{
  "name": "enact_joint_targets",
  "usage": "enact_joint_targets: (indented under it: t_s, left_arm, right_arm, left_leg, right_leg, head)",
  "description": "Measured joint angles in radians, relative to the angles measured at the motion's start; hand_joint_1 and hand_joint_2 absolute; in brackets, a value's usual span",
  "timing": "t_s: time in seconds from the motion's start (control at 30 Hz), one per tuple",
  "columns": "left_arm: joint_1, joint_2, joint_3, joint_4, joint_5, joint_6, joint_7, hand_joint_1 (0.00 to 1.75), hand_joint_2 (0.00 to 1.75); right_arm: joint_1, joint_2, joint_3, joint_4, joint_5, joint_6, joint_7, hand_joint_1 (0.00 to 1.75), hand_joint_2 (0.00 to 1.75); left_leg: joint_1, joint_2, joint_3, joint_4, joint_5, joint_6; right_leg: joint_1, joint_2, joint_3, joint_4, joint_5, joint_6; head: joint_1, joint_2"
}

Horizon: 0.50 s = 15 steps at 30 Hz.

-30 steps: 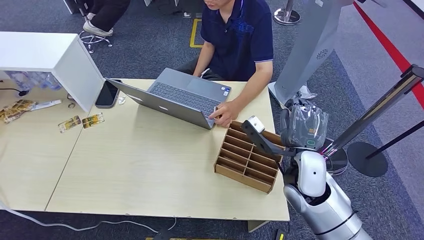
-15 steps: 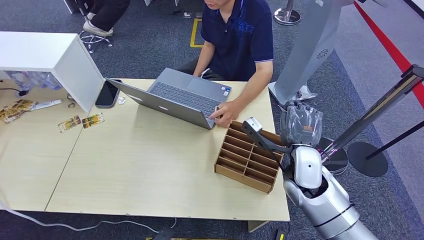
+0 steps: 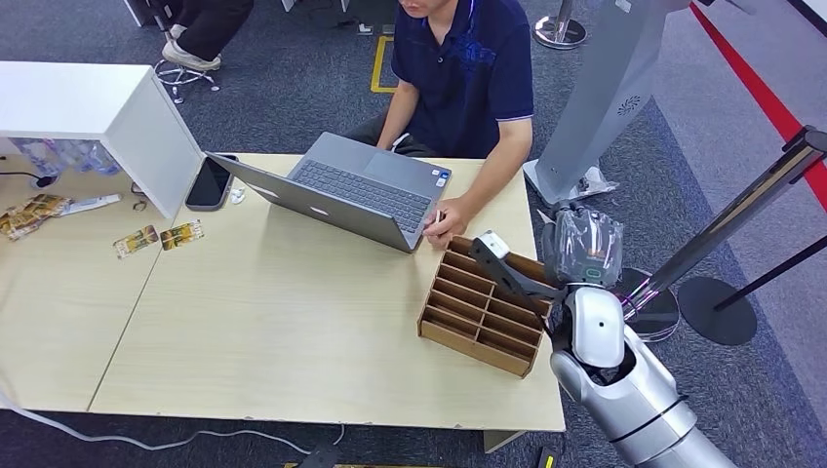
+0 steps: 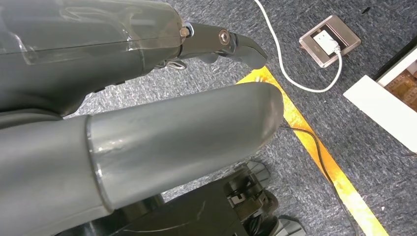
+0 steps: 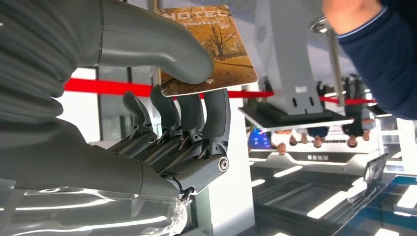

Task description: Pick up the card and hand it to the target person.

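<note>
The right robot hand (image 5: 162,128) has the card pinched: its thick grey thumb presses on the face of a small rectangular card (image 5: 209,49) printed with an autumn tree scene and the word "MOTEL", while the dark fingers (image 5: 216,113) curl up under the card's lower edge. From the head view that right robot hand (image 3: 582,246), wrapped in a clear plastic cover, sits just past the right end of the light wooden table (image 3: 273,322), close beside the brown cardboard divider tray (image 3: 478,307) with its rows of narrow slots. The card itself is too small to pick out there.

A person in a dark navy polo shirt (image 3: 466,68) sits at the far side of the table, one hand (image 3: 444,220) resting at the edge of an open grey laptop (image 3: 341,190), near the tray's far corner. A black smartphone (image 3: 209,182) lies left of the laptop beside a white box-shaped cabinet (image 3: 107,112), and two small printed cards (image 3: 158,237) lie flat on the table further left.

The left robot hand (image 4: 147,123) hangs low over grey carpet crossed by a yellow floor stripe (image 4: 314,147); a dark fingertip shows there, but I cannot tell how far that hand is open.
</note>
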State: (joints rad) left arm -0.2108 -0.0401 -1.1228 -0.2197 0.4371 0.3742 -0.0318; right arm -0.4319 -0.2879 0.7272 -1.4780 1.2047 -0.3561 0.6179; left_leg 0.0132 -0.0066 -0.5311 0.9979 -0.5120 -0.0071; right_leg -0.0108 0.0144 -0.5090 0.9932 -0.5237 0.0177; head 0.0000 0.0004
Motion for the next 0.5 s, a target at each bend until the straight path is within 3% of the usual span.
enact_joint_targets:
  t_s: [0.5]
  left_arm:
    - [0.001, 0.000, 0.000, 0.000, 0.000, 0.001, -0.001, 0.00, 0.00]
  right_arm:
    - [-0.011, 0.018, 0.023, 0.034, -0.064, -0.063, -0.015, 1.45, 1.75]
  left_leg:
    - [0.000, 0.000, 0.000, 0.000, 0.000, 0.000]
  right_leg:
    - [0.000, 0.000, 0.000, 0.000, 0.000, 0.000]
  head:
    - [0.000, 0.000]
